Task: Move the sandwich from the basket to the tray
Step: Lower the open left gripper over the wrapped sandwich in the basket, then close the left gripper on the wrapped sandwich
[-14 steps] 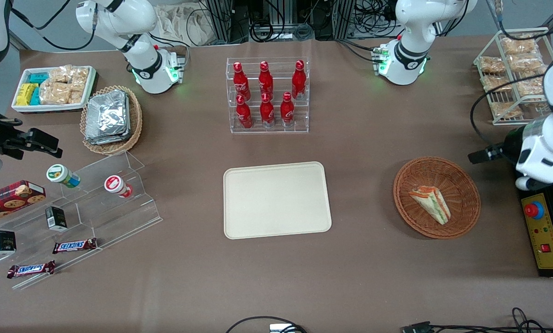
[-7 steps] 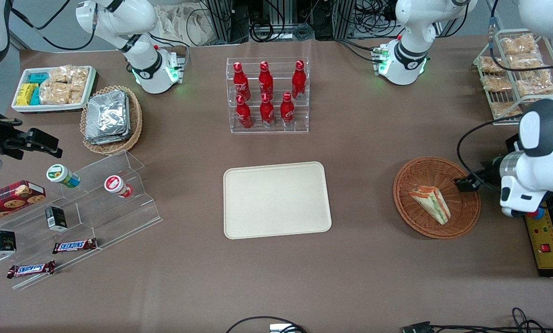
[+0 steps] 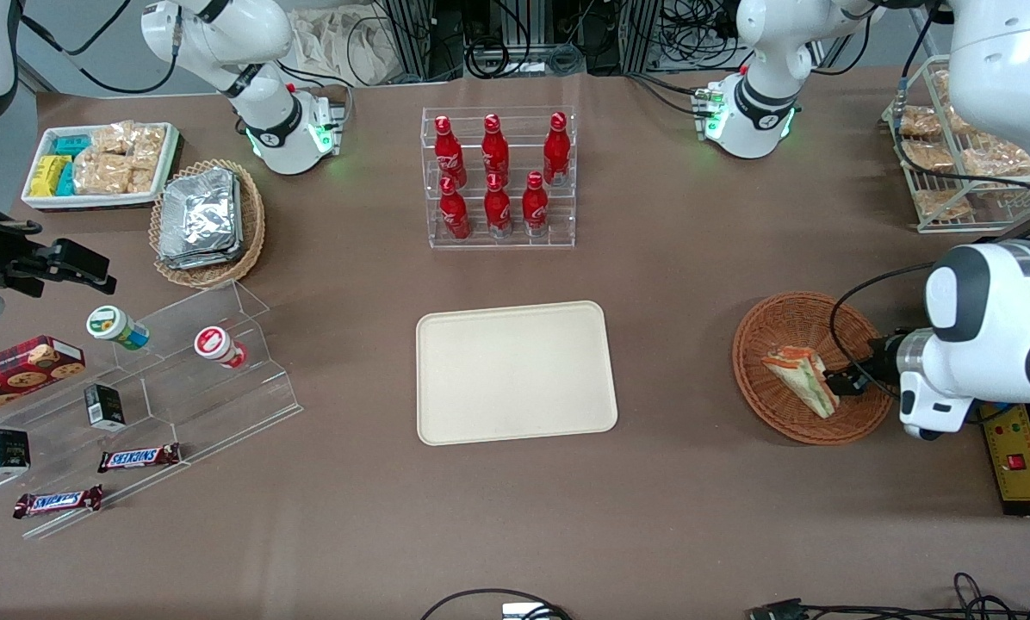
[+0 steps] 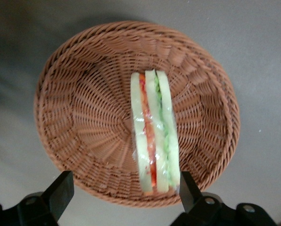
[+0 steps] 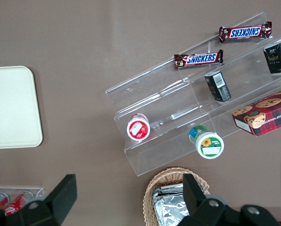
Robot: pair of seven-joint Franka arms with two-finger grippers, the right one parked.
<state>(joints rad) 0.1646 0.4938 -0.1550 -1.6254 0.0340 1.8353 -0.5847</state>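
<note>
I have the gripper [image 3: 840,381] hanging over the basket [image 3: 789,412], at its edge toward the working arm's end of the table, fingers [image 4: 60,193] spread wide with nothing between them. The sandwich [image 3: 803,379] lies inside the basket, wrapped in clear film, its pale bread and orange-red and green layers plain from the wrist camera [image 4: 154,132].

The tray [image 3: 515,372] sits bare at the middle of the table, well apart from the basket, with open brown tabletop between them. Farther from the front camera than the tray stands a clear rack of red bottles [image 3: 498,176]. A wire shelf of snack packets [image 3: 954,155] stands near the working arm, farther from the camera than the basket.

The front view shows me the arm's black cable [image 3: 851,301] looping over the basket rim; the wrist view does not. The wrist view shows one finger just beside the sandwich's end. The parked arm's camera catches the tray's corner [image 5: 13,108] and an acrylic stand with candy bars [image 5: 198,59].
</note>
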